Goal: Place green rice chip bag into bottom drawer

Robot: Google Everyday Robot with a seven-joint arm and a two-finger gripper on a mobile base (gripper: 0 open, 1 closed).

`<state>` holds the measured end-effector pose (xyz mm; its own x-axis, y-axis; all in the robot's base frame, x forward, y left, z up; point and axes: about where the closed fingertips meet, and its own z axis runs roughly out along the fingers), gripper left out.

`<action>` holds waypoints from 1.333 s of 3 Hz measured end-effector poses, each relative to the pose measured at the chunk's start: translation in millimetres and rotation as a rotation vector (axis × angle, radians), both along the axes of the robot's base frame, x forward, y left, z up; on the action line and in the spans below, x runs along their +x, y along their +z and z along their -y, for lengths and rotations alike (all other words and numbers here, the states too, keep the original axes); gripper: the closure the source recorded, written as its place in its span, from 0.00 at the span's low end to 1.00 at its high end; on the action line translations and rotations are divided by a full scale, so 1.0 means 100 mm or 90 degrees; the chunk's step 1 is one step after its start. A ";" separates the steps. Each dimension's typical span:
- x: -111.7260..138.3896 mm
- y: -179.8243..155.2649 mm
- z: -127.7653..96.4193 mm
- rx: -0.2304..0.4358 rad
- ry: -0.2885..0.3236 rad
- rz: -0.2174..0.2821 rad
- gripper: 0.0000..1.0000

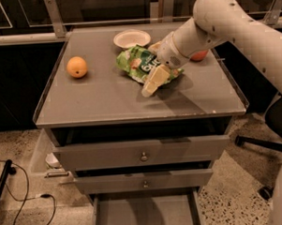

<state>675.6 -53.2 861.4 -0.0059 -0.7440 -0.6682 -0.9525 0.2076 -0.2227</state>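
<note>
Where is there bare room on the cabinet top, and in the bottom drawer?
Free: on the cabinet top, the front strip and around the orange; the bottom drawer floor. Crowded: back centre, with white bowl, green rice chip bag and the gripper over the bag's right part.

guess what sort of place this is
Probably an office or lab: a grey drawer cabinet, an office chair's wheeled base on speckled floor, and loose cables. The gripper is over the right part of the green rice chip bag.
</note>
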 end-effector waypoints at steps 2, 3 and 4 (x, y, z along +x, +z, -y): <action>0.26 -0.11 -0.06 -0.029 -0.028 0.006 0.00; 0.26 -0.12 -0.06 -0.029 -0.028 0.005 0.19; 0.26 -0.12 -0.06 -0.029 -0.028 0.005 0.42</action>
<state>702.0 -47.2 849.8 -0.0332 -0.7730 -0.6335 -0.9410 0.2379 -0.2409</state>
